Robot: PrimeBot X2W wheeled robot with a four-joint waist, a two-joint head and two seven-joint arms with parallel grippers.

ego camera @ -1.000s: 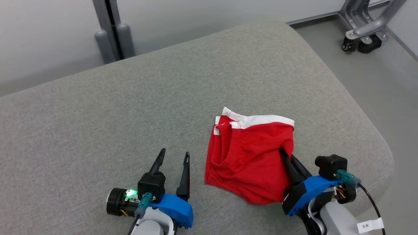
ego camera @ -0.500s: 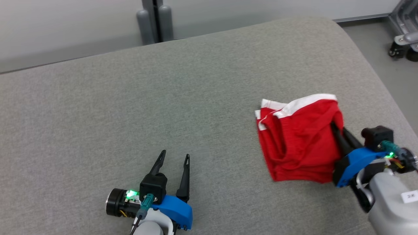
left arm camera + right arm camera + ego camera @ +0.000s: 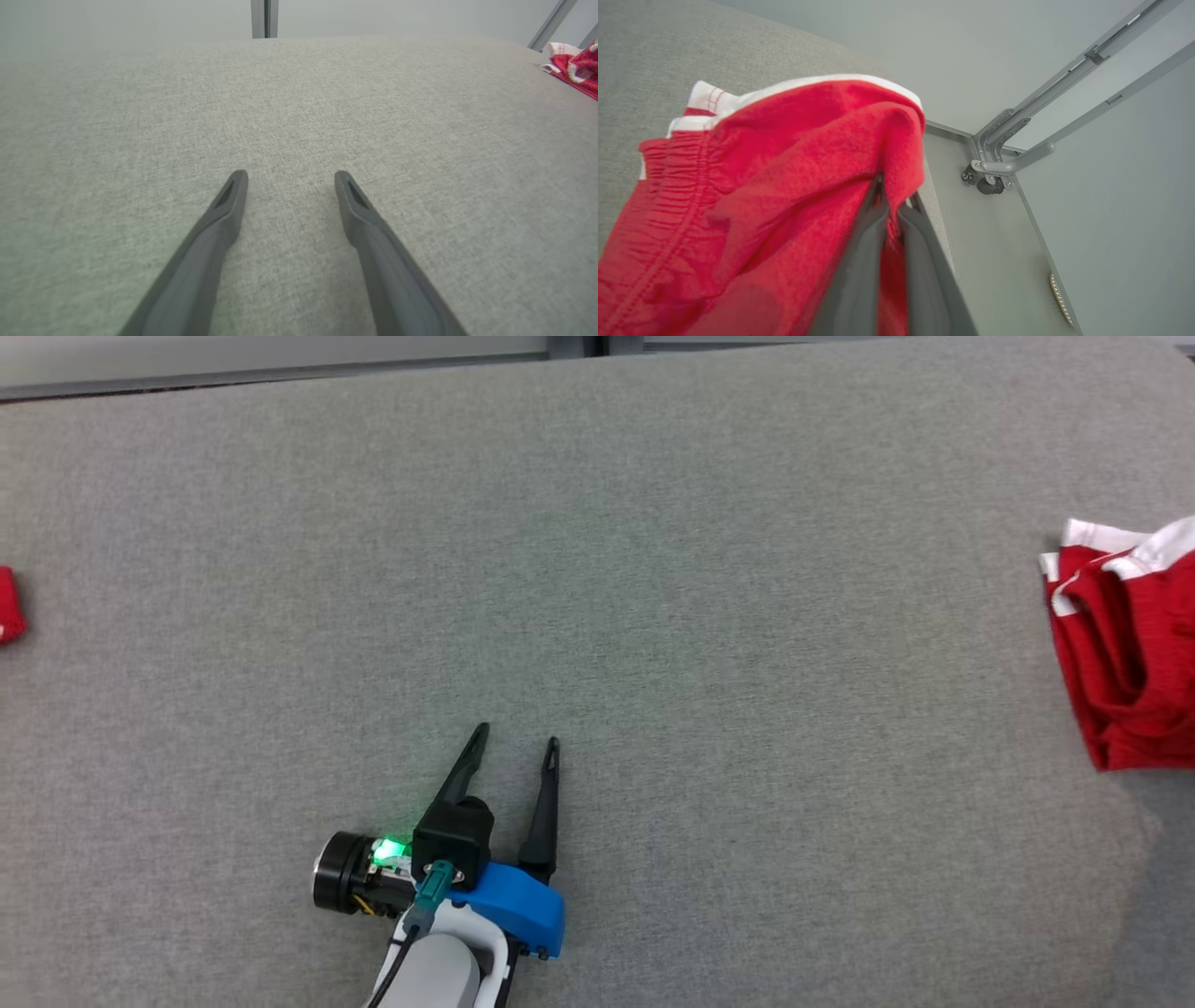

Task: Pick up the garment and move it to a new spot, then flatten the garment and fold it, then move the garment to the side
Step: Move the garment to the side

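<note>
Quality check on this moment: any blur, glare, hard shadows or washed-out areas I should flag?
Head view: even, soft light, no glare; the cushion weave is crisp and a green lamp glows behind the left gripper. Left wrist view: the cushion's far edge looks hazy and pale. Right wrist view: the garment and the right gripper blur close to the lens, while the metal frame behind stays sharp.

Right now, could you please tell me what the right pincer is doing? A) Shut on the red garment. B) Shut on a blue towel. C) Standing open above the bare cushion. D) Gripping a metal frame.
A: in the right wrist view the right pincer has its fingers pressed together, with cloth of the red garment pinched between them.
</note>
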